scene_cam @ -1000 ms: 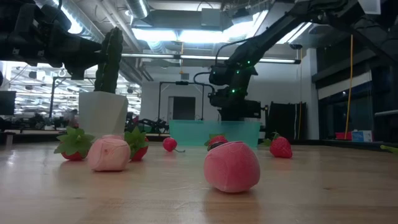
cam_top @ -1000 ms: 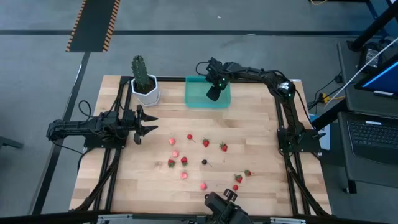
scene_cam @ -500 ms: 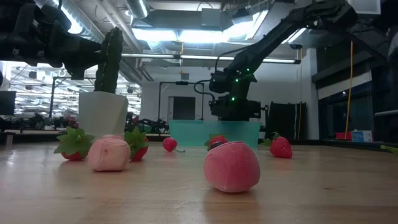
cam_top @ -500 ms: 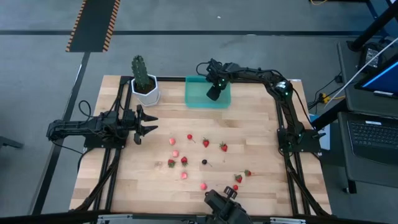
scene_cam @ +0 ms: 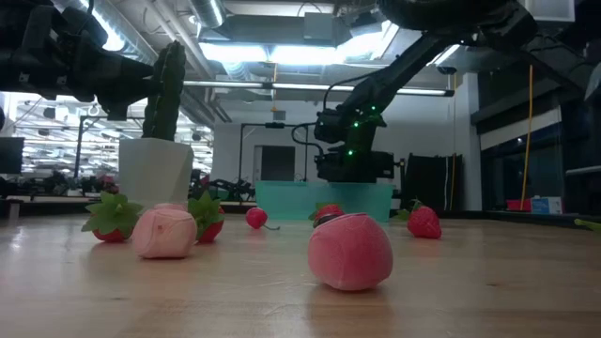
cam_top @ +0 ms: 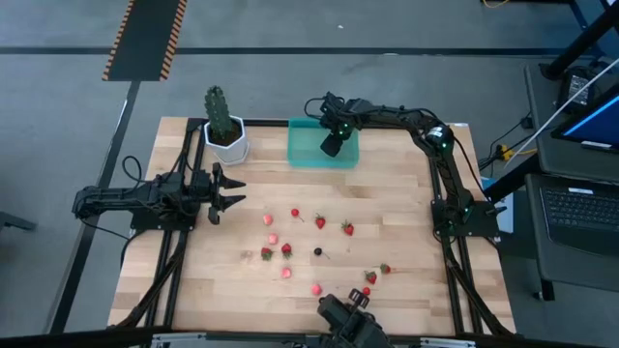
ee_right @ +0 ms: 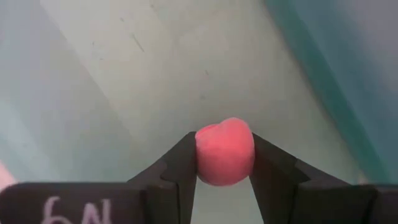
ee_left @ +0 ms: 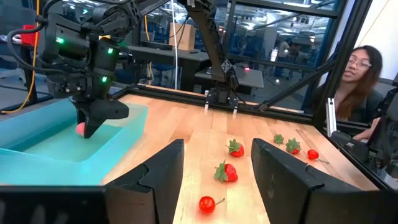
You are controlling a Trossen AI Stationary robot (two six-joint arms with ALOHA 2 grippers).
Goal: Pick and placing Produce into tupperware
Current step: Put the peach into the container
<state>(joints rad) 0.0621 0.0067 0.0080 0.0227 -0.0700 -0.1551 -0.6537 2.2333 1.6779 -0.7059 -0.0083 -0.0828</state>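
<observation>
The teal tupperware [cam_top: 323, 143] sits at the table's far edge, right of a white pot with a cactus. My right gripper [cam_top: 331, 147] hangs over the tupperware's inside, shut on a pink strawberry piece [ee_right: 224, 151]; the left wrist view shows this piece [ee_left: 80, 129] low in the container [ee_left: 56, 140]. Several red and pink strawberry pieces [cam_top: 319, 222] and one dark berry [cam_top: 317, 251] lie loose on the table's middle. My left gripper [cam_top: 235, 190] waits open at the table's left side, above the wood. My right gripper pinches the pink piece across its middle [ee_right: 224, 151] between its two fingers [ee_right: 181, 163], coming from above and pointing down into the tupperware. The piece hangs at the fingertips over the container floor [ee_right: 155, 74]; whether it touches the floor I cannot tell.
The white hexagonal pot with the tall cactus [cam_top: 223, 124] stands left of the tupperware. Loose berries spread from the table's middle toward its near edge, with large pink ones [scene_cam: 349, 251] close to the low camera. A person [ee_left: 357, 78] sits beyond the table's right side.
My right gripper has sunk slightly lower into the tupperware, still shut on the pink piece. Its arm has folded a little. The black device at the table's near edge has shifted slightly; nothing else has moved.
</observation>
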